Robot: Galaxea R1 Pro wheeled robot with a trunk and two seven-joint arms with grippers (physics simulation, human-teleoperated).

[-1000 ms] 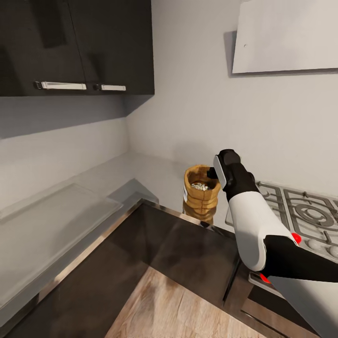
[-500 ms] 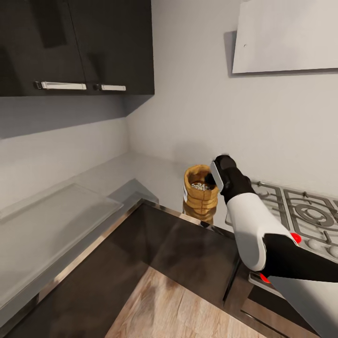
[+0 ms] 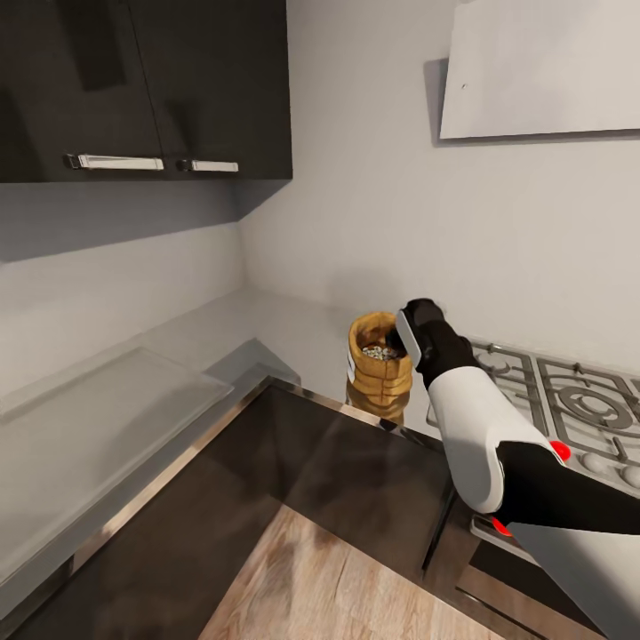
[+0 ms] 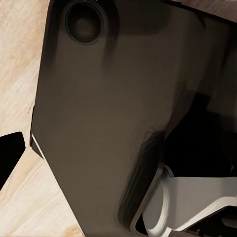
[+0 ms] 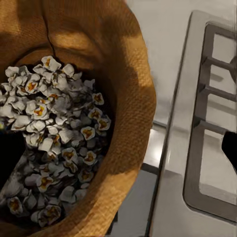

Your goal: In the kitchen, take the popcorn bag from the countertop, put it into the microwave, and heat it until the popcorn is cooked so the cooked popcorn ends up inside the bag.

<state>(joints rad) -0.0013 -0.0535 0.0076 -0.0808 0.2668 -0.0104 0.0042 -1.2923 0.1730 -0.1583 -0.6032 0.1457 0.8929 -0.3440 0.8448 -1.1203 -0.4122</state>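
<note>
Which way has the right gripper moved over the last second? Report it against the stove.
Yes. The right gripper moved down and leftward, away from the stove, toward the popcorn bag mouth.

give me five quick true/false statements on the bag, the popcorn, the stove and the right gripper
1. The bag stands upright on the countertop. True.
2. The bag is empty. False: popcorn fills its bottom.
3. The bag sits to the right of the stove. False: in the head view it is to the stove's left, near the counter's front edge.
4. The right gripper is at the bag's rim. True, though whether its fingers are closed cannot be told.
5. The bag lies inside a microwave. False: it is out on the open countertop.
</note>
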